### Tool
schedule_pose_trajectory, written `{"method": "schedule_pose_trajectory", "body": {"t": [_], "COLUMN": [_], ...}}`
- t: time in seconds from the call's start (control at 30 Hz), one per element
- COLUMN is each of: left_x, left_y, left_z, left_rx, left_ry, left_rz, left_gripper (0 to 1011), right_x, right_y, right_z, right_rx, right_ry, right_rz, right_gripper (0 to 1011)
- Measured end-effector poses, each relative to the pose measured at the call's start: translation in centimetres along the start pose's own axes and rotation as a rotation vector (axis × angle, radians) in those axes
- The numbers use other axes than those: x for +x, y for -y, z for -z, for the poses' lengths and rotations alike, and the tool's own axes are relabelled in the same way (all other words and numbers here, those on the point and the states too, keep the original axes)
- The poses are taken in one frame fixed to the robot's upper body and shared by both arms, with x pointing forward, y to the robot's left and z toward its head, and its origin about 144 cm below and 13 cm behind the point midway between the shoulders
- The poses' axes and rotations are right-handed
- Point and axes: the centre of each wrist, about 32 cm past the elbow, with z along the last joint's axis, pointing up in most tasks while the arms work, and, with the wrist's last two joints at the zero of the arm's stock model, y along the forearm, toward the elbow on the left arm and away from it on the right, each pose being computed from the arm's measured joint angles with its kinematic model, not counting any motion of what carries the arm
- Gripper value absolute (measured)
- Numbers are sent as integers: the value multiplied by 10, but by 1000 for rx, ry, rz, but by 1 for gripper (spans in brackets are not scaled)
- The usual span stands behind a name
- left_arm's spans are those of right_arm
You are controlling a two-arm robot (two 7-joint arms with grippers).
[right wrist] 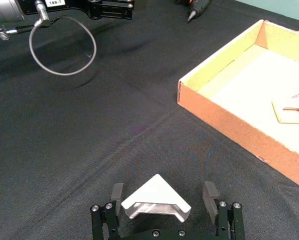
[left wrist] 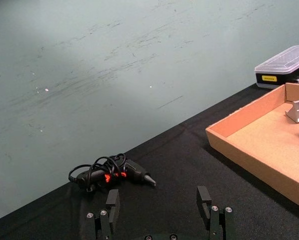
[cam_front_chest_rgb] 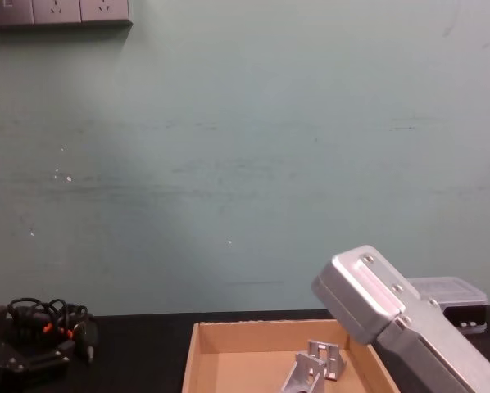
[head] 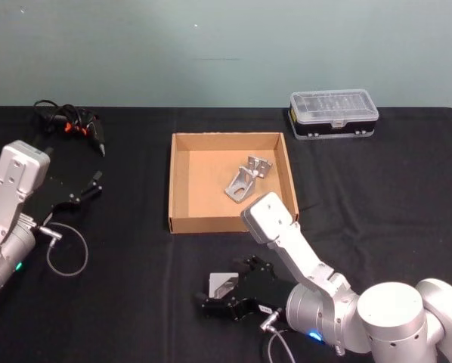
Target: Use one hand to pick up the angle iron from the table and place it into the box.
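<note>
Angle iron (right wrist: 157,199) lies flat on the black table (head: 385,204), at the near side, just in front of the tan cardboard box (head: 171,181) and apart from its front wall. It sits between the two fingers (right wrist: 209,192) of the right gripper (right wrist: 163,191). The jaws stand open around it: the right wrist view shows a clear gap beside one finger, and the other finger is very close to the metal's edge, with no squeeze on it. The piece rests on the cloth, its pointed corner facing away from the gripper's body. In the head view the right arm reaches in from the lower right corner and bends back towards the near edge of the table, with a blue light glowing at its joint.

Inside the box, towards its far right part, lie other silver brackets (head: 247,180), resting on the cardboard floor.

Behind the box's far right corner stands a clear-lidded plastic case (head: 333,113) on a black base. At the table's far left lies a black tool with red-orange parts and tangled cable (head: 71,123).

The left gripper (left wrist: 158,196) is at the table's left side, well apart from the box, with its jaws open and nothing between them. A thin cable loop (head: 67,253) hangs from its arm onto the table.
</note>
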Motion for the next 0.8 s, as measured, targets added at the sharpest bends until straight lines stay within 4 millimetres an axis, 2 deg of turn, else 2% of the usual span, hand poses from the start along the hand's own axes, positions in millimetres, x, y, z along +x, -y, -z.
{"method": "schedule_pose_trajectory", "body": {"t": [0.13,0.23,0.5,0.8], "left_x": [0,0,0,0], "left_y": [0,0,0,0], "left_z": [0,0,0,0], "left_rx": [0,0,0,0], "left_ry": [0,0,0,0], "left_rz": [0,0,0,0], "left_gripper": [1011,1011,1011,1011], "right_x": [0,0,0,0], "right_y": [0,0,1,1], "right_z": [0,0,0,-1], "right_rx": [0,1,2,4], "right_ry": [1,2,4,5], "right_rz": [-1,-1,-3,-3], "right_gripper": [1004,967,761,747]}}
